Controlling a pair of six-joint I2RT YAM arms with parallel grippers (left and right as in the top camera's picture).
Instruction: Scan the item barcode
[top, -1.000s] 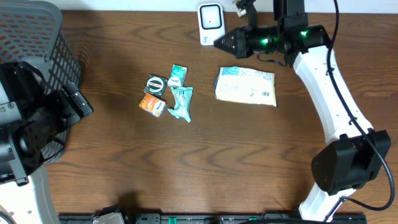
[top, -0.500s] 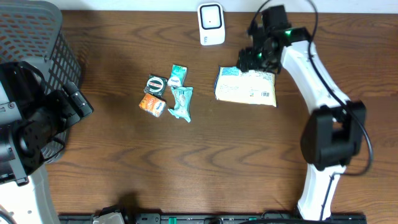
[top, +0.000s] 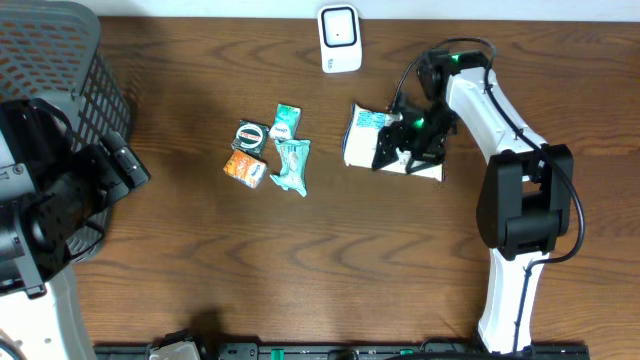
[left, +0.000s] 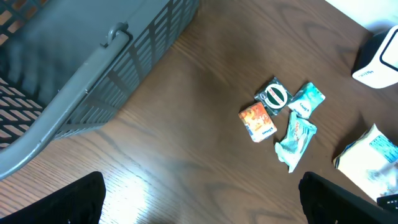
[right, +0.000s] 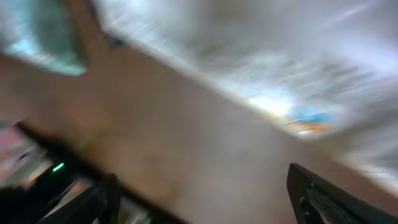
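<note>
A flat white packet (top: 362, 137) with blue print lies on the brown table right of centre; it also shows at the right edge of the left wrist view (left: 368, 155). My right gripper (top: 405, 152) hovers low over the packet's middle, open, with nothing between its fingers. The right wrist view is smeared by motion: a white packet blur (right: 280, 68) above brown table, and the dark fingertips (right: 329, 199) standing far apart. The white barcode scanner (top: 339, 38) stands at the table's back edge. My left gripper (left: 201, 202) is open over bare table at the far left.
A cluster of small items lies left of the packet: a round-label packet (top: 249, 136), an orange packet (top: 243, 167) and two teal wrappers (top: 290, 165). A grey mesh basket (top: 60, 70) fills the back left corner.
The right arm swung from beside the scanner down and forward over the white packet. Its jaws went from nearly shut to wide open. The left arm has not moved.
</note>
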